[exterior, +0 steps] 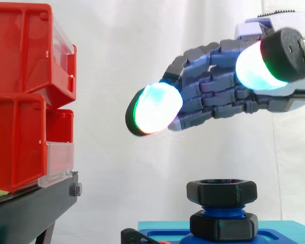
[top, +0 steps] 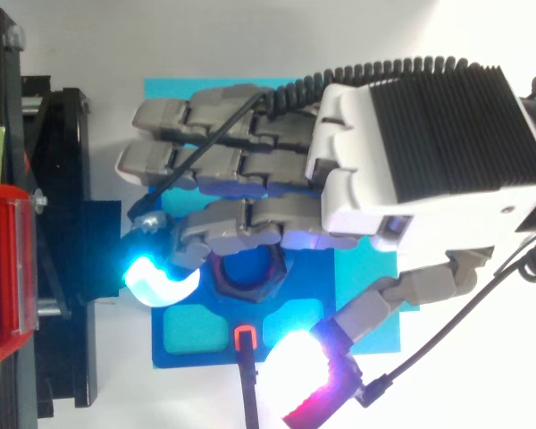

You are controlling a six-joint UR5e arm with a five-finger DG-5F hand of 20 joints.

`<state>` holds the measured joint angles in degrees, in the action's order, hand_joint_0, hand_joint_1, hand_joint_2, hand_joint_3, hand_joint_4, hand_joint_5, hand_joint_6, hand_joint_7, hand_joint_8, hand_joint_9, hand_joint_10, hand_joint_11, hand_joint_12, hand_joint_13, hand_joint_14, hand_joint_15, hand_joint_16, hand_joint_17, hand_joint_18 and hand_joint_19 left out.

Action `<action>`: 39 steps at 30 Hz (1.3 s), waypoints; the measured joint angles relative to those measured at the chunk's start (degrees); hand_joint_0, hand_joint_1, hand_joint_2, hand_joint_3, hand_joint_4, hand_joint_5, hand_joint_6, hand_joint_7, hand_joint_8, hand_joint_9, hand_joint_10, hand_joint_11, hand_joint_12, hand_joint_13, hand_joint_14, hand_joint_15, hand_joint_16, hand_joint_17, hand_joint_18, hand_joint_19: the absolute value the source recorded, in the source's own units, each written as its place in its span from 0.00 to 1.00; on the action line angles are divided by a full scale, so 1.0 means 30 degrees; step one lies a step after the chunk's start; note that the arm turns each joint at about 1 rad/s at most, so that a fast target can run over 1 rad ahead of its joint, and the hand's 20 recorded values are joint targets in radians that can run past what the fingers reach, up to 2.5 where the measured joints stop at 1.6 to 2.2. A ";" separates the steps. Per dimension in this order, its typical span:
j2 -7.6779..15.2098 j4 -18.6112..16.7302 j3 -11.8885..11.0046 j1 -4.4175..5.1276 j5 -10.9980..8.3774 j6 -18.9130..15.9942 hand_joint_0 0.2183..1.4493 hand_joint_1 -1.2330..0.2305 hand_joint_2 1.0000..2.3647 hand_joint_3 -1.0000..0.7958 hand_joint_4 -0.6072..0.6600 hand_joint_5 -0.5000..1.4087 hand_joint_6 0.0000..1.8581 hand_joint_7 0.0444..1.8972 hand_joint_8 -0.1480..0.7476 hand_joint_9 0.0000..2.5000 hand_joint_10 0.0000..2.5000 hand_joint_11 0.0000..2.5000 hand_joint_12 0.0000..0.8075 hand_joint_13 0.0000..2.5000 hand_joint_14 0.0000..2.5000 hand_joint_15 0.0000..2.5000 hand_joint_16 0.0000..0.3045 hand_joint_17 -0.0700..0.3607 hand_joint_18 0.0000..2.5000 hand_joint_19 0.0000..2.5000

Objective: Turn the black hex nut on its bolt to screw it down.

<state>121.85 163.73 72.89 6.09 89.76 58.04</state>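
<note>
A black hex nut (exterior: 221, 191) sits at the top of a blue bolt (exterior: 222, 210), above a second black nut (exterior: 223, 225) lower on the same bolt. In the top view the upper nut (top: 250, 288) peeks out from under the hand. The hand (exterior: 229, 86) hovers well above the nut without touching it. Its fingers (top: 205, 161) are stretched out nearly straight toward the left and its thumb (top: 402, 290) is spread apart. The hand is open and holds nothing.
The bolt stands on a blue base (top: 192, 335) on a cyan plate (top: 375, 335). Red bins (exterior: 25, 96) on a black stand (exterior: 30, 208) rise at the left, close to the fingertips. A black part with an orange mark (top: 244, 340) lies at the base's front.
</note>
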 measured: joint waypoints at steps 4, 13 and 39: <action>0.0228 -0.0205 -0.0008 0.0175 -0.0009 0.0078 0.21 0.47 0.00 0.28 0.63 0.16 0.27 0.37 0.37 0.02 0.00 0.00 0.45 0.03 0.00 0.00 0.21 0.50 0.02 0.09; 0.0644 -0.0277 -0.0006 0.0594 -0.0004 0.1326 0.22 0.46 0.00 0.28 0.60 0.14 0.27 0.38 0.35 0.01 0.00 0.00 0.44 0.03 0.00 0.00 0.21 0.50 0.01 0.09; 0.1347 -0.0976 -0.0009 0.1056 0.0261 0.3059 0.22 0.47 0.00 0.28 0.64 0.16 0.27 0.42 0.36 0.02 0.00 0.00 0.44 0.04 0.00 0.00 0.21 0.50 0.02 0.09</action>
<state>125.89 160.81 72.87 9.26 90.54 67.21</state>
